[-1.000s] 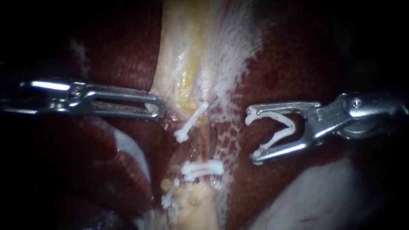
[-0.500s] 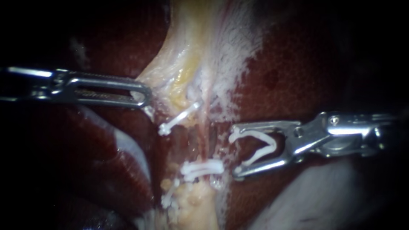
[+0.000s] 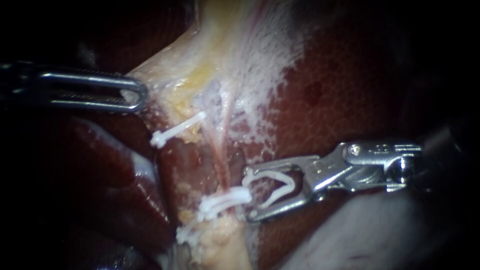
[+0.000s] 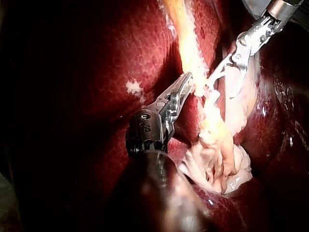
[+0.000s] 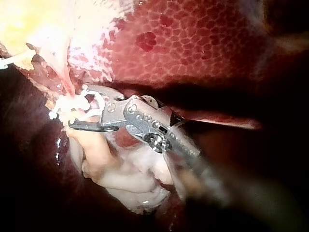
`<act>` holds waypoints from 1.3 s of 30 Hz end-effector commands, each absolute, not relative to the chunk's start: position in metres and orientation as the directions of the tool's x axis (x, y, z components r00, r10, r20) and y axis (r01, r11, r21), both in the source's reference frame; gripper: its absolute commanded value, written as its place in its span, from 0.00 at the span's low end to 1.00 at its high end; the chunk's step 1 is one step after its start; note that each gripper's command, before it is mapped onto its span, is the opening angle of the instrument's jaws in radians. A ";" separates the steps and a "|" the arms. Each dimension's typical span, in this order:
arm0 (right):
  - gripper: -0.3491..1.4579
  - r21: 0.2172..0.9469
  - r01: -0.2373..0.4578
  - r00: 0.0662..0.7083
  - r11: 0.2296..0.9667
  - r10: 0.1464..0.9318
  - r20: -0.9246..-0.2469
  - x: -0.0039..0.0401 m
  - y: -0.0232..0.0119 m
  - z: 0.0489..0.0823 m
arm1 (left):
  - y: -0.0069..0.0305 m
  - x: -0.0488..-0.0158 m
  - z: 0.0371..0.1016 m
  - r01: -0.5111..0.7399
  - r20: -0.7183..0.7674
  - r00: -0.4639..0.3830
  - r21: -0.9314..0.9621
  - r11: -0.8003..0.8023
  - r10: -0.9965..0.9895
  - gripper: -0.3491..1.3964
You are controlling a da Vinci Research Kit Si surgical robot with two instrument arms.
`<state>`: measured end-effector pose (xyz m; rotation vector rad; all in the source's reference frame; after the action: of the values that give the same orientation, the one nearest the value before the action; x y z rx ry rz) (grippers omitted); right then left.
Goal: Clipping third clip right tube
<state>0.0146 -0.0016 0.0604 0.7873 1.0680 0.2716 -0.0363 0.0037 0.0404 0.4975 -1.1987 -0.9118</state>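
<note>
The open clip (image 3: pixel 280 175) is a white V seated in the right instrument (image 3: pixel 248 194), one leg lying along each jaw. The jaws stand apart and hold it from both sides. Its mouth faces a thin pinkish tube (image 3: pixel 222 155) that runs down the middle of the field. In the endoscope view the mouth sits just beside that tube, on the side the instrument comes from, and the tube looks to be outside the legs rather than between them. Which of the task's tubes this is cannot be told with certainty. Just below the mouth, almost touching the lower jaw tip, a pair of shut clips (image 3: pixel 222 201) crosses the tube. A lowest clip (image 3: pixel 187 232) lies farther down among crumbly pale fat. Up and away from the right instrument, a single clip (image 3: pixel 175 131) sits slanted on the near edge of the pale yellowish tissue (image 3: pixel 200 65). The right wrist view shows the right instrument (image 5: pixel 77 106) with its tips at the white cluster of clips. The left instrument (image 3: pixel 134 95) comes in well apart from it, its jaws together and clamped on the edge of the pale yellowish tissue, which tents toward it — the left wrist view shows those jaws (image 4: pixel 189 79) closed into that tissue. Dark red, mottled liver (image 3: pixel 340 90) surrounds everything.
</note>
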 end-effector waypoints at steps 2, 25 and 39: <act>0.50 0.692 0.162 0.480 0.704 0.557 -0.678 0.0150 -0.0014 0.0605 | 0.0035 -0.0364 0.0401 0.336 0.574 0.084 0.753 0.566 -0.814 0.00; 0.50 0.694 0.141 0.477 0.706 0.566 -0.673 0.0200 -0.0008 0.0607 | 0.0027 -0.0371 0.0388 0.338 0.575 0.080 0.753 0.565 -0.814 0.00; 0.43 0.720 0.200 0.499 0.664 0.564 -0.659 0.0203 -0.0006 0.0599 | 0.0027 -0.0371 0.0389 0.338 0.575 0.080 0.753 0.565 -0.814 0.00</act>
<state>0.0204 -0.0006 0.0598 0.8540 1.0544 0.2516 -0.0371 0.0027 0.0388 0.4915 -1.2010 -0.9150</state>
